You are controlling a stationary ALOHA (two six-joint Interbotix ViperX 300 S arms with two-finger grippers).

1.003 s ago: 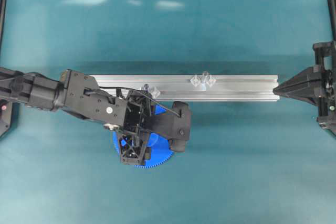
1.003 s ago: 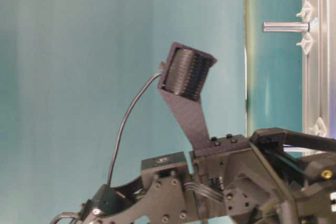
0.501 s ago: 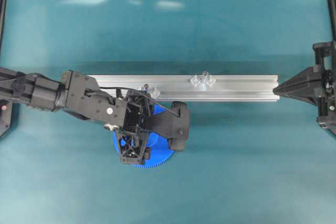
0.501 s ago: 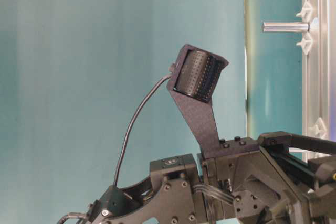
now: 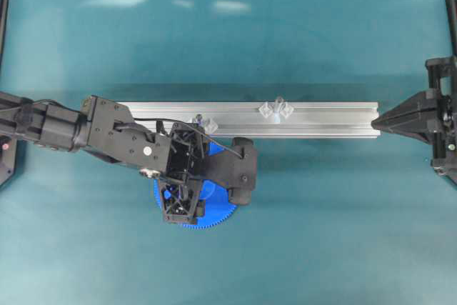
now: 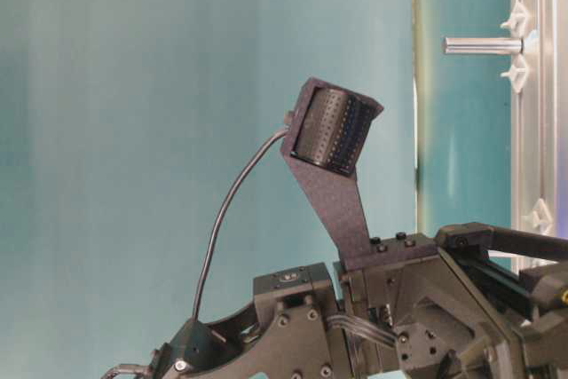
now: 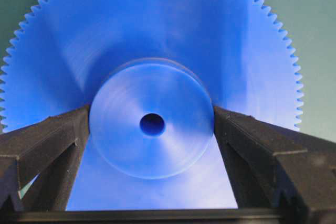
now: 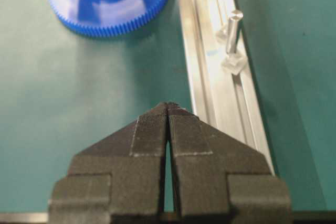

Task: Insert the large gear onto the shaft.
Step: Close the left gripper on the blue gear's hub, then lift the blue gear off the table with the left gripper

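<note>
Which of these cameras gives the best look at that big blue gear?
The left wrist view: the gear fills the picture, showing teeth, raised hub and centre hole between the open left gripper's fingers. From overhead the arm hides most of it. The right wrist view catches part of it at the top edge. The table-level view shows none.

A silvery aluminium rail [image 5: 321, 119] lies lengthwise on the teal table [image 5: 321, 233], apparently flat.

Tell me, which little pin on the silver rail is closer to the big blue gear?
The left pin, next to the left gripper over the large gear. The other pin stands in the open farther right along the rail.
</note>
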